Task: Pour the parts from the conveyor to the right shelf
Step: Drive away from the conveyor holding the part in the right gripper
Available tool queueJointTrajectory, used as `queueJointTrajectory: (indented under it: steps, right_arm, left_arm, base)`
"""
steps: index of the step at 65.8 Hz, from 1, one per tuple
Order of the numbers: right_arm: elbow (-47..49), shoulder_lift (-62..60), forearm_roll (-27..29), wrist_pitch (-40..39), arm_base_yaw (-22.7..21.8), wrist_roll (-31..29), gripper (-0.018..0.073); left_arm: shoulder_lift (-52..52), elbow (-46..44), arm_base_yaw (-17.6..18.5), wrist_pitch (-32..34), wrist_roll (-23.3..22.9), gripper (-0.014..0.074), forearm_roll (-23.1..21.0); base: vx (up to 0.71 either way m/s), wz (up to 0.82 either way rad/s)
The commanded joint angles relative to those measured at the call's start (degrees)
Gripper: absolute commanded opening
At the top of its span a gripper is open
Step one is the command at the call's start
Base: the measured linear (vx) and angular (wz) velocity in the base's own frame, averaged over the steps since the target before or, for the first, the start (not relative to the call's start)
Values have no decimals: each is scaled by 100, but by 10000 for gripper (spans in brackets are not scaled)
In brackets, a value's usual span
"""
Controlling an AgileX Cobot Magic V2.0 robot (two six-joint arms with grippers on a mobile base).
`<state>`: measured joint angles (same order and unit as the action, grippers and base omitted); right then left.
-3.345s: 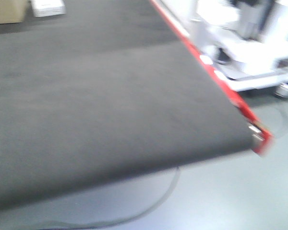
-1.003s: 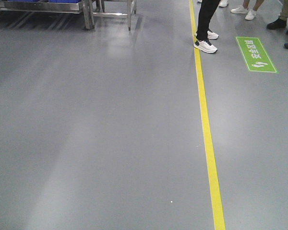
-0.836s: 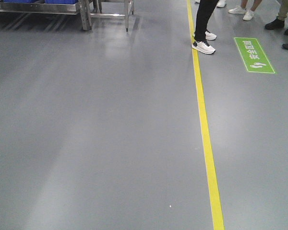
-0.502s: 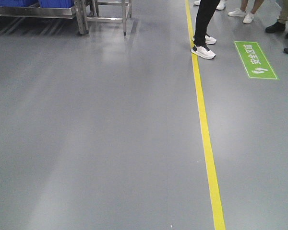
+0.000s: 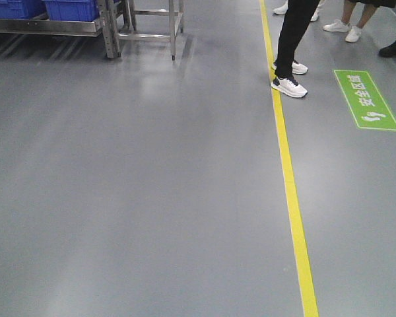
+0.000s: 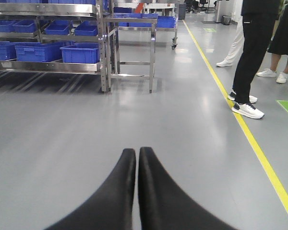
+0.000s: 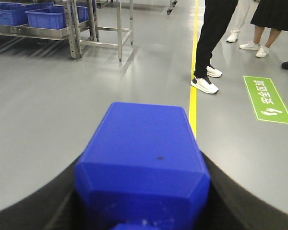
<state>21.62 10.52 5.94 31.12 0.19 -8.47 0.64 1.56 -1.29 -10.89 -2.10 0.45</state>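
Moved: the right shelf (image 5: 53, 26) is being shown lower and fuller in the front view's top left corner than half a second ago.
Right gripper (image 7: 144, 213): is being clamped on the blue block (image 7: 144, 163), high above the floor.
Left gripper (image 6: 136, 155): its black fingers (image 6: 153, 191) are being pressed together at the tips.
Floor (image 5: 152, 198): glossy grey, is being crossed by a yellow line (image 5: 290, 191), on which a bystander's white shoes (image 5: 289, 86) are being planted.
Bins (image 6: 79, 52): blue, are being carried on the shelf's steel tiers, far ahead on the left, well apart from the block.
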Motion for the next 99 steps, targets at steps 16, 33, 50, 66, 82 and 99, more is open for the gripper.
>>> queueJointTrajectory:
  steps: [16,33,50,66,82,99]
  right_arm:
    - [152,123,-13,-439,-29,-4,-5]
    - [152,123,-13,-439,-29,-4,-5]
    - [152,123,-13,-439,-29,-4,-5]
    - [152,123,-13,-439,-29,-4,-5]
    - [152,123,-13,-439,-29,-4,-5]
    - [152,123,-13,-439,-29,-4,-5]
  left_arm:
    - [79,-110,-16,410,-49,-6,-45]
    - [79,-110,-16,410,-49,-6,-45]
    - [79,-110,-16,410,-49,-6,-45]
    - [79,-110,-16,410,-49,-6,-45]
    - [79,-110,-16,410,-49,-6,-45]
    - [79,-110,-16,410,-49,-6,-45]
  base:
    - [49,4]
    - [53,0]
    - [58,-7]
    - [64,-9]
    - [71,-7]
    - [74,-4]
